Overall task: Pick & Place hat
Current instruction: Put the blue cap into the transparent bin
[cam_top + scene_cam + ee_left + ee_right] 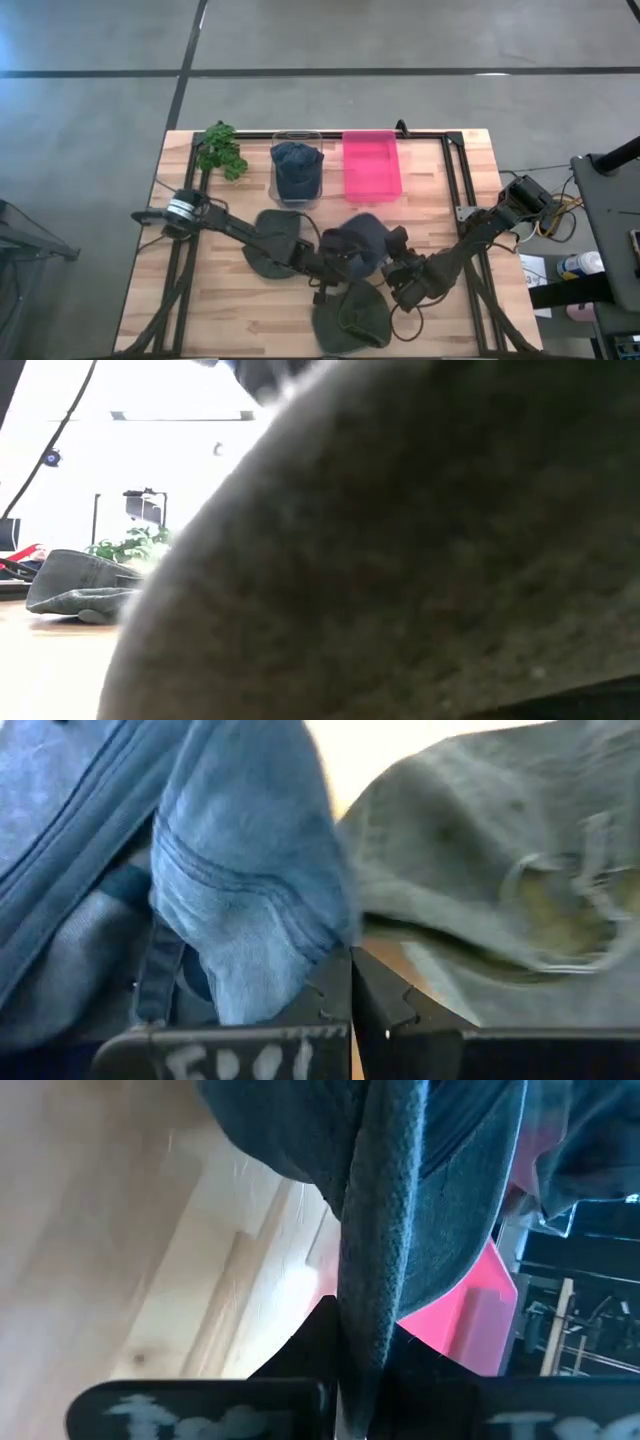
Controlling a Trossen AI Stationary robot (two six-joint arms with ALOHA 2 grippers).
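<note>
Blue denim fills the space between my two claws: a blue hat (362,243) hangs over the middle of the wooden tabletop (230,320), held from both sides. My left claw (333,268) is closed narrow on a fold of its denim, the fingers (330,995) pressed together with the cloth pinched between them. My right claw (398,262) grips the hat's rim from the other side, the thick edge (375,1270) clamped between its jaws. A grey-green hat (350,318) lies just below the blue one at the tabletop's near edge, so close to the low camera that it blocks most of that view. Another grey-green hat (275,240) rests under my left arm. Farther back stand a clear bin (297,140) with a dark blue hat (297,168) in it, a pink bin (371,165) beside it, and a green plant (221,150).
</note>
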